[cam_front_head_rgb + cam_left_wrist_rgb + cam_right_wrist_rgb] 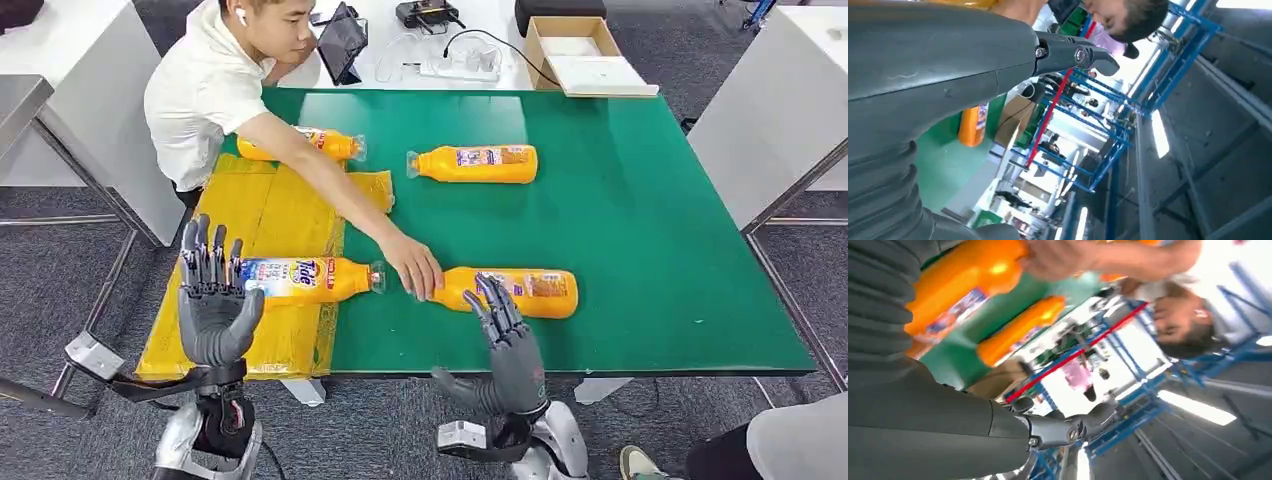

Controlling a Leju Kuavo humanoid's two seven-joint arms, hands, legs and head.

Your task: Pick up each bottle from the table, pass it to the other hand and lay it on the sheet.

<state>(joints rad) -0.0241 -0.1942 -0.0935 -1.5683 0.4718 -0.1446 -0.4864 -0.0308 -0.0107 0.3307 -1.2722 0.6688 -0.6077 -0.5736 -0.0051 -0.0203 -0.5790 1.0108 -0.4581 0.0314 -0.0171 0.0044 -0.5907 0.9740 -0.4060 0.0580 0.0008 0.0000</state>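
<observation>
The left hand [212, 300], dark grey and jointed, stands upright at the table's near edge with its fingers spread and nothing in it. Just beyond its fingertips a smooth orange plastic bottle [305, 279] lies on its side on the crinkled yellow sheet [262, 210], clear cap towards the green mat. The right hand [507, 345] is likewise raised and empty, fingers apart, in front of a second bottle [515, 292] lying on the matte green table [640, 220]. A person's hand [412, 265] rests on that bottle's neck. Further back lie a third bottle [478, 163] on the green and a fourth [320, 143] at the sheet's far edge, partly behind the person's arm. Beyond the table an open cardboard box [570, 45] holds something white.

The left wrist view adds the ribbed grey cover [883, 185] and blue metal racking [1108, 115] beyond the table. The right wrist view shows two bottles, blurred.
</observation>
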